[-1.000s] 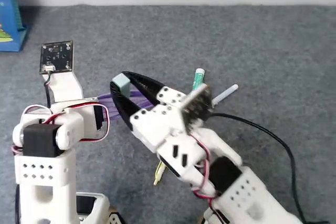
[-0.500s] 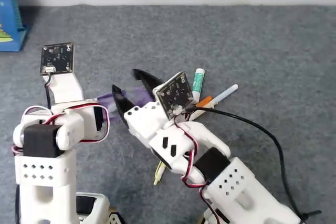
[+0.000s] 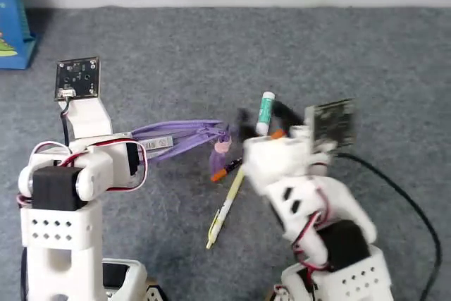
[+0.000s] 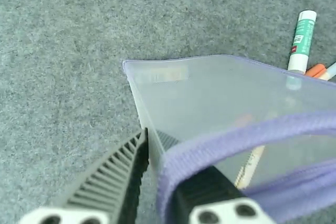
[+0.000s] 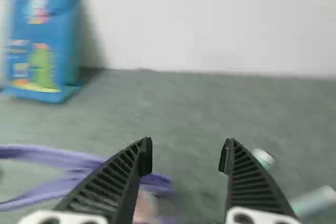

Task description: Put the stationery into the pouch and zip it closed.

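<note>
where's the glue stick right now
High view: the green-and-white glue stick lies on the grey carpet near centre, beside an orange pen, near the purple-trimmed clear pouch.

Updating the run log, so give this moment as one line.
left pincer: shut on pouch | right pincer: open, empty | glue stick, pens: on table

The right claw [image 5: 186, 150] has swung away from the pouch [image 3: 180, 136]; it no longer holds the teal block.

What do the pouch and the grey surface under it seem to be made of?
The frosted translucent pouch looks like thin matte plastic: a yellow pen shows dimly through it. Its purple edge band seems woven fabric. The grey table covering looks like felt or short carpet, fuzzy and fibrous.
</note>
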